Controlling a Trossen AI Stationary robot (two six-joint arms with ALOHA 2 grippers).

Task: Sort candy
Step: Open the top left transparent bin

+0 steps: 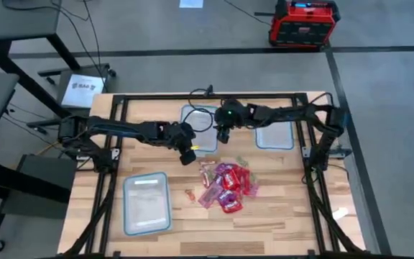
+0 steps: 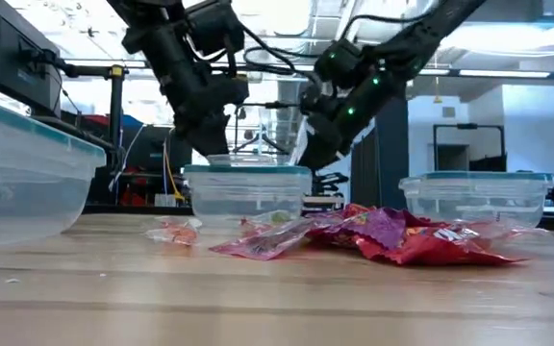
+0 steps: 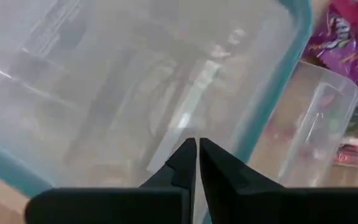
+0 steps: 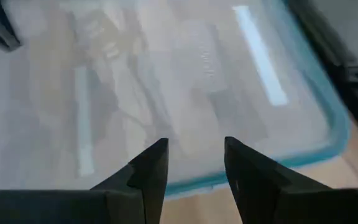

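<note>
Candy (image 1: 228, 185) lies heaped in one loose pile of shiny red and pink packets on the bare wood of the tabletop (image 1: 279, 216), with a small orange-wrapped piece (image 1: 190, 195) a little apart from the pile on the left arm's side. From table height the heap (image 2: 392, 234) spreads flat in front of the containers, so nothing in it looks sorted yet.

Three clear containers with bluish rims ring the pile, presumably one for each kind of sweet: the middle container (image 1: 198, 128) behind the heap, the right container (image 1: 274, 134) beside it, and the near-left container (image 1: 146, 203) well apart by the front edge. All three look empty as far as I can tell.

Both arms meet over the middle container. The left gripper (image 3: 197, 158) hangs above its rim at the corner nearest the candy, its jaws pressed together with nothing visible between them. The right gripper (image 4: 195, 165) is poised over the same container's floor, jaws spread and empty. My guess is that both are at the drop-off spot, one having let go and the other not carrying, and the next reach will be down into the heap.
</note>
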